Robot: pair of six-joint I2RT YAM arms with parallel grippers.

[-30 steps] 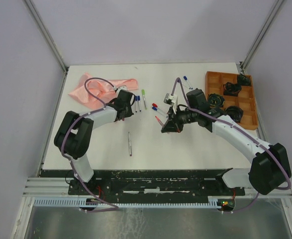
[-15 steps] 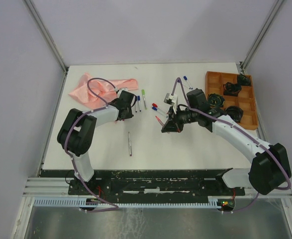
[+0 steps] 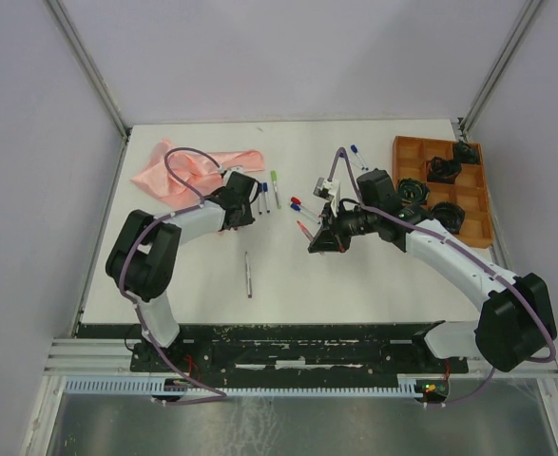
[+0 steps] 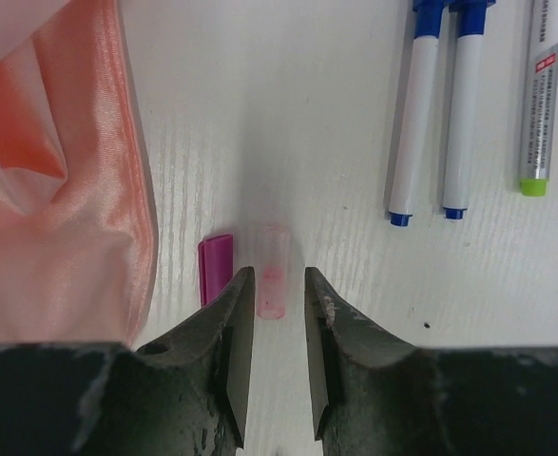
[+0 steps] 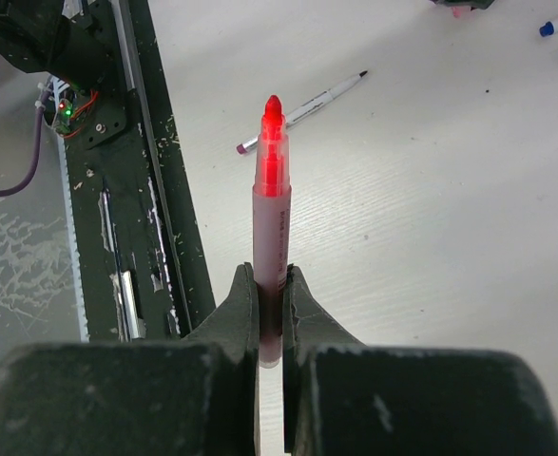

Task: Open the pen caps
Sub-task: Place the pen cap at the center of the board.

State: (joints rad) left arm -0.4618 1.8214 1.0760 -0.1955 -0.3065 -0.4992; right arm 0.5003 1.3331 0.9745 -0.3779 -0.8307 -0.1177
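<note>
Just ahead of my left gripper (image 4: 277, 283), fingers parted, the pink cap (image 4: 273, 261) lay lengthwise; my right gripper (image 5: 271, 285) clamped the red pen (image 5: 272, 190).

Left gripper (image 4: 277, 281) parted, seemingly low; right gripper (image 5: 270, 277) clamped.

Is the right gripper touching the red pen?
Touching. In the right wrist view the right gripper has both jaws pressed against the barrel of the red pen, with no gap on either side.
</note>
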